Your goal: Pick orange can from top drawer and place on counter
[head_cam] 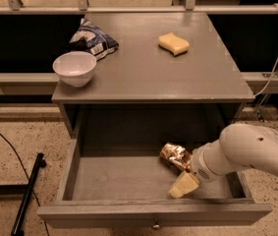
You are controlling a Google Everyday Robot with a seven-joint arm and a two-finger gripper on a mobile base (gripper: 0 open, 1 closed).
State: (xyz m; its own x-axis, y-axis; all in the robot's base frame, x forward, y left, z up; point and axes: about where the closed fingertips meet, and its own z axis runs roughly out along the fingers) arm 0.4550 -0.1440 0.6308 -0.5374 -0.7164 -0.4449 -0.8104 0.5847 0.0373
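The orange can (pixel 175 155) lies on its side in the open top drawer (pixel 128 213), right of middle on the drawer floor. My gripper (pixel 181 181) is down inside the drawer, right at the can's near right side, with its cream tip just in front of the can. The white arm (pixel 249 151) reaches in from the right and hides the can's right end. I cannot tell whether the gripper touches the can. The grey counter (pixel 143 68) is above the drawer.
On the counter stand a white bowl (pixel 74 68) at the front left, a blue-and-white snack bag (pixel 93 39) behind it and a yellow sponge (pixel 173 43) at the back right. A black stand (pixel 28 193) lies on the floor at left. A cable (pixel 276 58) hangs at right.
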